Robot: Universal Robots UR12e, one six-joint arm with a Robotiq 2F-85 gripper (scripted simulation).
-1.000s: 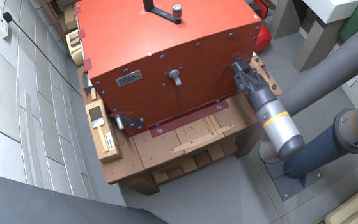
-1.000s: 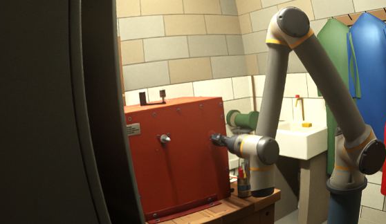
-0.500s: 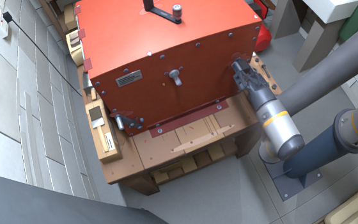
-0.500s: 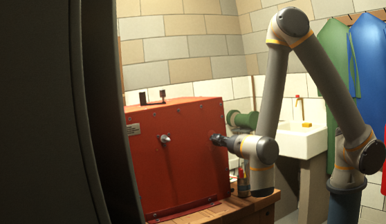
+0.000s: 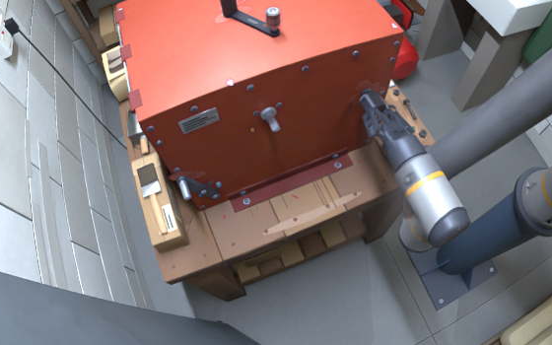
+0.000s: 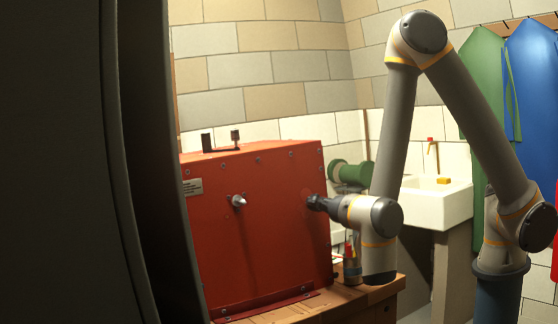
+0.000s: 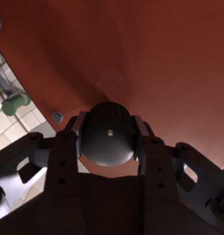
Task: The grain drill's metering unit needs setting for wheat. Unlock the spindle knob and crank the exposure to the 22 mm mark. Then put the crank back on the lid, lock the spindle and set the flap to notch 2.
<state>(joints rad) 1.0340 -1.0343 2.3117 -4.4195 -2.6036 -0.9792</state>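
Note:
The dark spindle knob (image 7: 108,133) sticks out of the red metering box (image 5: 245,88) near its right edge, and my gripper (image 7: 109,132) is closed around it. The knob bears a small pale mark on its rounded end. The black crank (image 5: 250,18) lies on the box's lid, its steel handle upright. A grey spindle stub (image 5: 271,118) projects from the middle of the box's front. The flap lever (image 5: 191,186) sits at the lower left corner of the front. From the side cameras the knob is hidden behind my fingers (image 5: 369,106) (image 6: 311,201).
The wooden workbench (image 5: 275,222) carries the box. A brush on a cardboard carton (image 5: 154,197) lies at its left. A sink (image 6: 433,200) and a green cylinder (image 6: 351,172) stand behind the arm. Small tools lie on the bench's right end.

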